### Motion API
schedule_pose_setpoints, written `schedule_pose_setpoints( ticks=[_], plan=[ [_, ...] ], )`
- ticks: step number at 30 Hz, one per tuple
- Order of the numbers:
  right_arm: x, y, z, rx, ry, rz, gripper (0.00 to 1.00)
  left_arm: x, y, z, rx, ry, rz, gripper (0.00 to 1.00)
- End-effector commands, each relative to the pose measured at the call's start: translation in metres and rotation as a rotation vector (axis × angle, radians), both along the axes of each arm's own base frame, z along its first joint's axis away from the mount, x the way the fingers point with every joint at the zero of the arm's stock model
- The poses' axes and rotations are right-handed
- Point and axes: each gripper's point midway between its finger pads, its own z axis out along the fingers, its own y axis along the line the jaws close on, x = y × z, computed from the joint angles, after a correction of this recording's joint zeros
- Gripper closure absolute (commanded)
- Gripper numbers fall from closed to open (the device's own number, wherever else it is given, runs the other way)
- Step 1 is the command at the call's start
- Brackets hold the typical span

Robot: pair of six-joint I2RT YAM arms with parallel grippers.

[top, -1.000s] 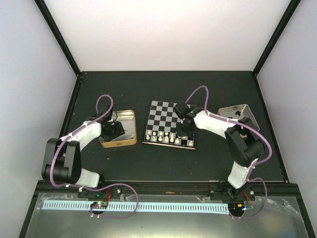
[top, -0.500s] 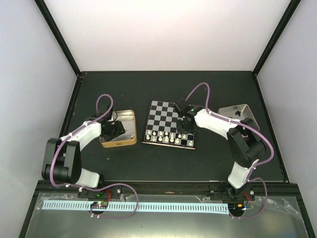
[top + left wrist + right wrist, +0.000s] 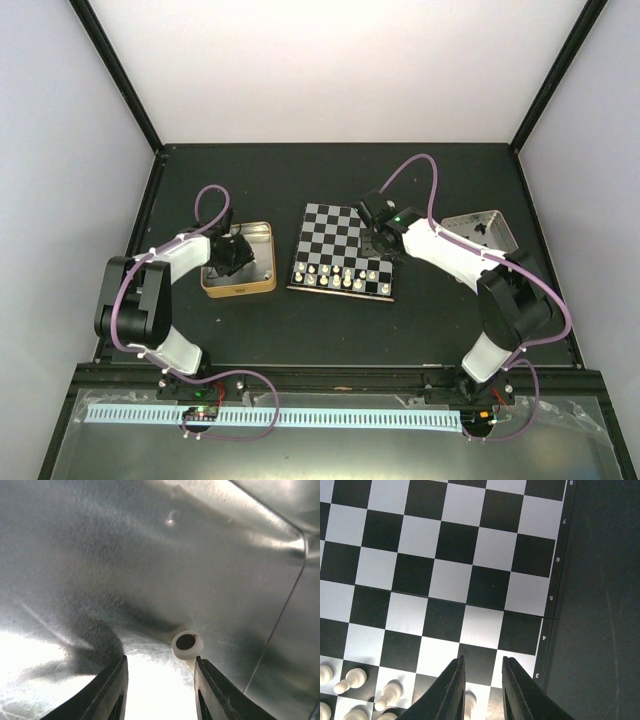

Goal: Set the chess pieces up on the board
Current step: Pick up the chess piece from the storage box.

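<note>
Left claw (image 3: pixel 160 661), jaws spread and empty, low inside the gold tin (image 3: pixel 240 291), with a cream piece (image 3: pixel 185 645) just beyond its right finger. Right claw (image 3: pixel 482 659), jaws narrowly apart and gripping nothing, above the board (image 3: pixel 450 542). Cream chess pieces (image 3: pixel 335 278) stand along the board's near edge.

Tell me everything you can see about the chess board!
The chess board is a thin, flat square of black and pale silvery squares, with a dark rim and small numbers along its right side. It lies flat on the dark table, turned slightly. Cream pieces stand only on its nearest rows; the far squares are bare. The right gripper hangs over its near right part.
</note>
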Motion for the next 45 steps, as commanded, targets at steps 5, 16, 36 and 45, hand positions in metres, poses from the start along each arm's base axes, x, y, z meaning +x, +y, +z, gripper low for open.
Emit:
schedule_pose_setpoints(
  ticks=[5, 16, 36, 45],
  plan=[
    [0.011, 0.001, 0.013, 0.027, -0.060, -0.025, 0.77, 0.024, -0.002, 0.011, -0.037, -0.046, 0.051, 0.62],
    [0.011, 0.002, 0.012, 0.028, -0.062, -0.016, 0.77, 0.029, 0.002, 0.010, 0.028, 0.018, 0.023, 0.70],
    [0.010, -0.001, 0.014, 0.026, -0.074, -0.022, 0.77, 0.007, -0.011, -0.012, 0.063, 0.171, -0.074, 0.72],
    [0.011, 0.000, 0.013, 0.030, -0.072, -0.018, 0.77, 0.002, -0.012, -0.021, 0.078, 0.205, -0.113, 0.79]
  ],
)
